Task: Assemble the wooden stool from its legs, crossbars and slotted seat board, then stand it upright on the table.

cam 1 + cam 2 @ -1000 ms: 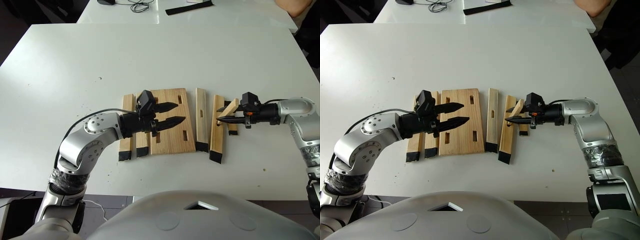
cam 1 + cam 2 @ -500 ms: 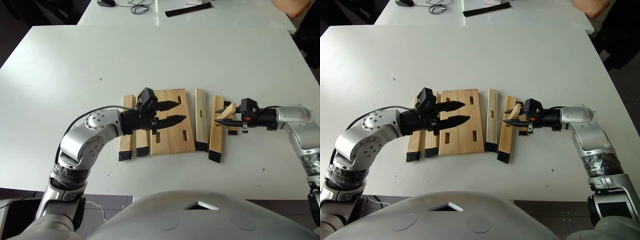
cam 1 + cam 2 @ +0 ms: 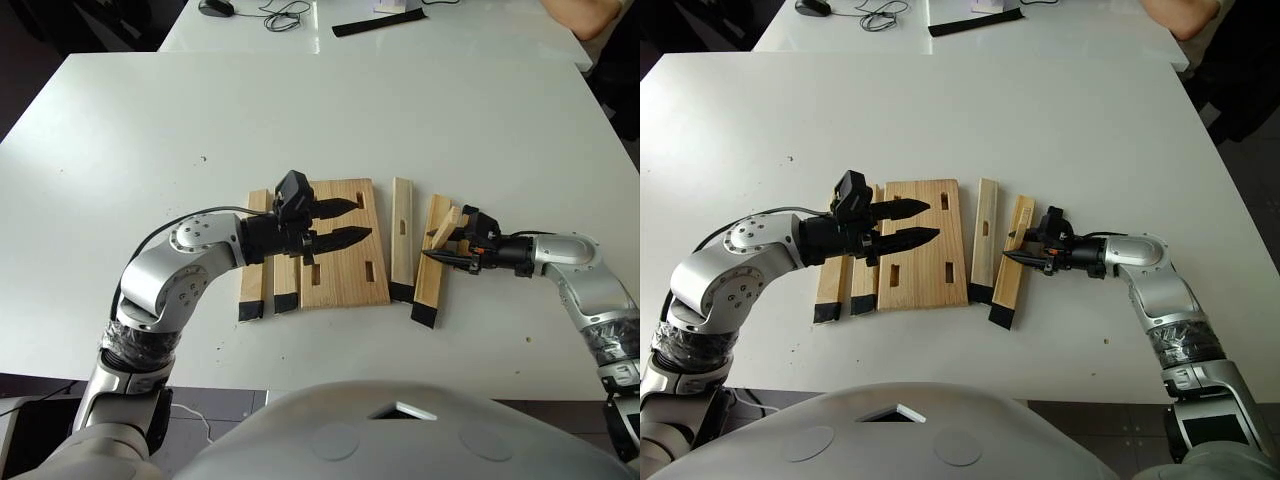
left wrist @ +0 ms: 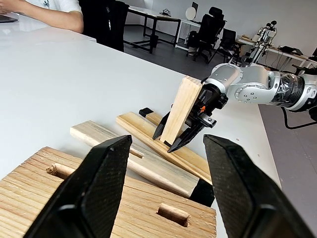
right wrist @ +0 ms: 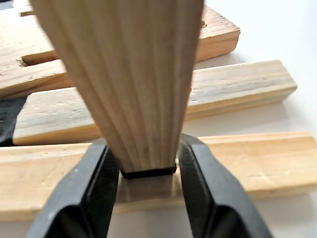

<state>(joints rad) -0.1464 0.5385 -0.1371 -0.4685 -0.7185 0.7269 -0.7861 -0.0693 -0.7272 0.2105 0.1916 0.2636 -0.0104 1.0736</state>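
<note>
Though laid out flat and not yet joined, lies near the middle of the table (image 3: 200,130) as separate stool parts. Shows the seat board (image 3: 345,265) face up, with slots cut through it. Has the far-left leg (image 3: 252,290) and the second leg (image 3: 287,285) side by side just left of the board, a narrow gap between them, black ends toward the robot. Has the third leg (image 3: 401,240) just right of the board with a thin gap between, and the fourth leg (image 3: 432,285) beyond that, slightly slanted, black end also toward the robot.

Finds the crossbar (image 4: 181,106) raised over the fourth leg, tilted, upper end free, lower end pinched between the fingers (image 5: 94,188) of the right gripper (image 3: 430,252). Cannot tell whether that lower end touches the leg beneath. Places the right gripper low, close to the table, pointing toward the board.

Sets the left gripper (image 3: 360,220) above the board's left half, fingers (image 4: 99,183) partly open and gripping nothing, tips aimed toward the crossbar. Hides the far part of the second leg under that arm's wrist.

Beyond the far edge, shows a second table (image 3: 480,30) carrying a mouse (image 3: 213,7), a loose cable (image 3: 285,14) and a black strip (image 3: 378,20).
</note>
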